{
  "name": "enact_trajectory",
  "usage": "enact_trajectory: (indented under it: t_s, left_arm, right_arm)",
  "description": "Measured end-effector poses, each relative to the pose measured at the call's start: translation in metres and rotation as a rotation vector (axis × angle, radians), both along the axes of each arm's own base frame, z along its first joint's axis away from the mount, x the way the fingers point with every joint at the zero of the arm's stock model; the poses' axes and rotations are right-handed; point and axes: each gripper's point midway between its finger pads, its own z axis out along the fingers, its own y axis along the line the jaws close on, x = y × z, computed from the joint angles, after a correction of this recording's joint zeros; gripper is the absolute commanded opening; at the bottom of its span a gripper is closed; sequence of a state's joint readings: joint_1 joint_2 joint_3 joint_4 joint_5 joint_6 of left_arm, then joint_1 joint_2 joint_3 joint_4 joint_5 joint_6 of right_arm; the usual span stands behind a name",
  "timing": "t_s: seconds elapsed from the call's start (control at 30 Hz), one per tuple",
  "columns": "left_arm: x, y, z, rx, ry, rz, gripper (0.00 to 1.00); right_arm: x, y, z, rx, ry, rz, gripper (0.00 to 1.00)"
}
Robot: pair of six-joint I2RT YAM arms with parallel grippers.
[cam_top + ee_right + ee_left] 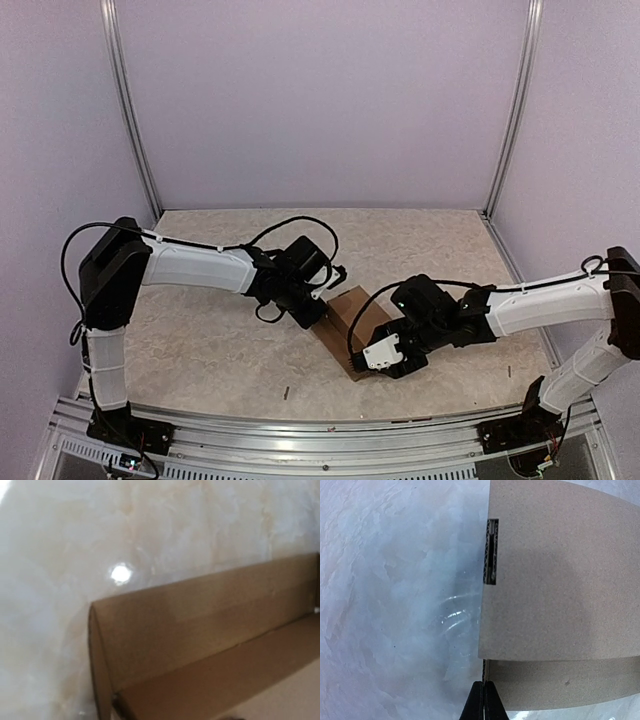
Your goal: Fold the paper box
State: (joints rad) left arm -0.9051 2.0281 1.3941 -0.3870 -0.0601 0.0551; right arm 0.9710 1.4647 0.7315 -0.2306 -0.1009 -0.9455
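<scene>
**A:** Where's the paper box (350, 318)?

**B:** Mid-table (200, 350), partly raised. In the top view its long axis runs roughly ten to four o'clock.

**A:** And the arms?

**B:** The left gripper (318, 308) is at the ten-o'clock end, jaws pressed together right at a panel edge. I can't tell whether card is nipped between them. The right gripper (372, 362) is at the four-o'clock end, and I can't tell how its jaws stand. Both are about equally close. From the right one, I'd judge the box wall lies toward ten o'clock.

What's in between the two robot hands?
The paper box sits between the left gripper and the right gripper, as the top view shows. The left one is closed at its edge.
</scene>
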Motion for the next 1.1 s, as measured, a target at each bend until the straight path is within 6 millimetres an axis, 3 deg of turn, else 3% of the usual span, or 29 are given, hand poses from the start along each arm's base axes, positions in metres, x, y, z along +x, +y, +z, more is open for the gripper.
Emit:
enact_trajectory:
  t_s: [0.53,1.03,1.1]
  left_arm:
    - [-0.036,0.014,-0.005,0.0,0.019,0.224,0.0]
    - [-0.033,0.018,-0.005,-0.017,0.001,0.259,0.01]
    - [-0.032,0.019,-0.005,-0.033,0.004,0.256,0.05]
  right_arm:
    - [-0.004,-0.006,-0.003,-0.027,-0.021,0.047,0.64]
    - [-0.001,-0.004,-0.002,-0.012,-0.043,0.044,0.59]
    - [-0.001,-0.004,-0.002,-0.012,-0.043,0.044,0.59]
